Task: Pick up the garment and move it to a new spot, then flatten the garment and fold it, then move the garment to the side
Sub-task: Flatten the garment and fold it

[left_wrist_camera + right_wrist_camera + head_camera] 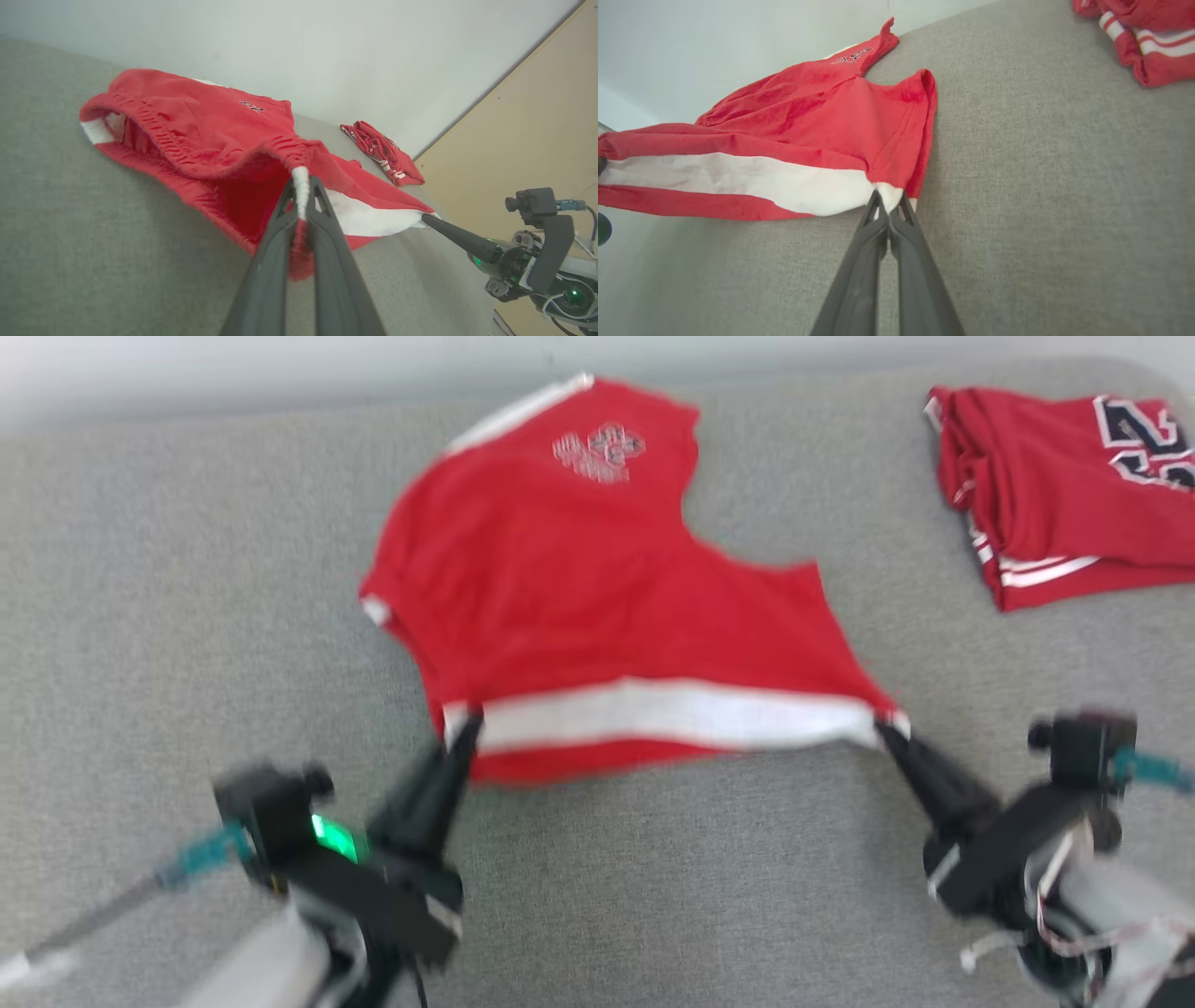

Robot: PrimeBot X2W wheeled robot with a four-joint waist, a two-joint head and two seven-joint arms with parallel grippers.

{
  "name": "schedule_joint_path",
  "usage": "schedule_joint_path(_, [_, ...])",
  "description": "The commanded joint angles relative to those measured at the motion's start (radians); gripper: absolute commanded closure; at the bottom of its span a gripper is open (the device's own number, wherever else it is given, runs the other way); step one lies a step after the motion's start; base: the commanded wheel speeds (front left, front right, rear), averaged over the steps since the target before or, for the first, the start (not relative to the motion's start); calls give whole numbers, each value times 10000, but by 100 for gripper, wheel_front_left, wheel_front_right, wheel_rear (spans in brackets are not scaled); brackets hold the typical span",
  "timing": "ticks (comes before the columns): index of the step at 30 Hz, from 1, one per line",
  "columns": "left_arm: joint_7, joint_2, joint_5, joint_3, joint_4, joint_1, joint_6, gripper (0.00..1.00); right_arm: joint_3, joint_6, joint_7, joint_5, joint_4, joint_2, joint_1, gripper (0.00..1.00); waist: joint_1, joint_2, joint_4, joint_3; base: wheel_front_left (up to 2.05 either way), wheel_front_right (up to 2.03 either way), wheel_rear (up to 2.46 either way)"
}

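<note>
The garment (597,588) is a pair of red shorts with a white side stripe and a small white logo, spread on the grey surface. My left gripper (464,730) is shut on the near left corner of the garment (224,154), pinching the white stripe end. At the near right corner, my right gripper (889,728) is shut on the white stripe of the garment (817,126). The striped edge stretches taut between the two grippers, lifted slightly off the surface. The right gripper (427,217) also appears in the left wrist view, and the right wrist view has my right gripper (889,201) pinching cloth.
A second red garment (1064,495), folded, with white stripes and a dark number, lies at the far right on the grey fabric surface (187,569). A pale wall runs along the far edge. A tan panel (537,116) stands beyond the right end.
</note>
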Motion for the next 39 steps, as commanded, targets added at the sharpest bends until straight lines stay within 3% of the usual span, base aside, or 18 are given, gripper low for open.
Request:
schedule_joint_path(1, [-26,-104,103,137,-132,521,-57,100,-8,-29,-74,54,-120,-130,401,100,4,2,-60,-481,0,0,0])
schedule_joint_path(14, [-28,-560,878,623,-615,4549,-156,100,-512,-29,12,167,-1039,-513,4168,100,4,2,228,-1903,0,0,0])
schedule_joint_path(22, [-28,-721,1220,558,-897,5167,-149,100,-1385,-29,259,66,-1521,-683,5569,100,4,2,397,-2047,0,0,0])
schedule_joint_path(33, [-30,-1260,1129,369,-1373,4660,-153,100,-3458,-29,793,-489,-1833,-615,4697,100,4,2,864,-2094,0,0,0])
schedule_joint_path(39, [-29,-1620,719,335,-1383,4356,-152,100,-4036,-29,1445,-911,-1642,-281,3574,100,4,2,1219,-1976,0,0,0])
